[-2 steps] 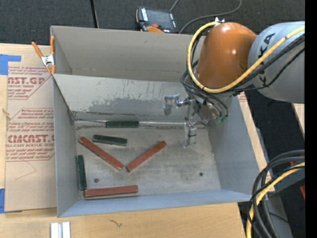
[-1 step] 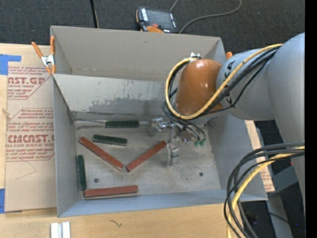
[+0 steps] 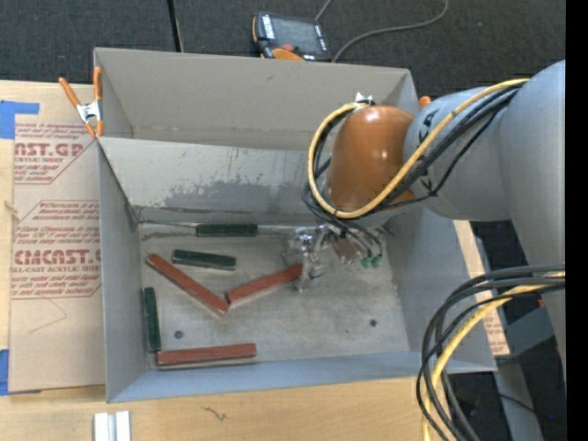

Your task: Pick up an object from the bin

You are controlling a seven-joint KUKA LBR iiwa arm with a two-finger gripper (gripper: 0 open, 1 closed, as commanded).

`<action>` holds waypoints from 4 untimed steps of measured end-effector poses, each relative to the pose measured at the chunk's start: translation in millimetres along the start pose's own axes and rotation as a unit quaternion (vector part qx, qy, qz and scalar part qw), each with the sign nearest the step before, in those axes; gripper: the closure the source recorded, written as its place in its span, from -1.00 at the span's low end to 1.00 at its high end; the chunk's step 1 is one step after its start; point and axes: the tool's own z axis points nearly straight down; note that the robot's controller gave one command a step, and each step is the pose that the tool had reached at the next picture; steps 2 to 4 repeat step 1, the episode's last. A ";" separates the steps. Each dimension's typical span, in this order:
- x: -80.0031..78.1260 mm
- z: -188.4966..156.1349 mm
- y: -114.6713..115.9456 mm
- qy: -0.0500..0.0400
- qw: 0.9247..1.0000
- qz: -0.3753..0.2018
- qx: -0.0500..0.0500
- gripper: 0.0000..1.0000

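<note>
The pincer (image 3: 308,263) is set against the red-brown bar (image 3: 262,287) just left of it; its state cannot be told, and nothing is lifted yet.

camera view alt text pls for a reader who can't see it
The robot's gripper is low in the grey metal bin, at the right end of a flat red-brown bar near the middle of the floor. Other red-brown bars and dark green bars lie scattered toward the view's left.

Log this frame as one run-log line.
pincer: over right end of red-brown bar, middle of bin | grasp: cannot tell | rest: green bars, front red-brown bar
</note>
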 end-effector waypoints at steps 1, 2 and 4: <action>-15.9 -172.3 13.9 -0.005 0.999 -0.036 0.002 1.00; -15.9 -172.3 13.9 -0.005 0.999 -0.036 0.002 1.00; -15.9 -172.3 13.9 -0.005 0.999 -0.036 0.002 1.00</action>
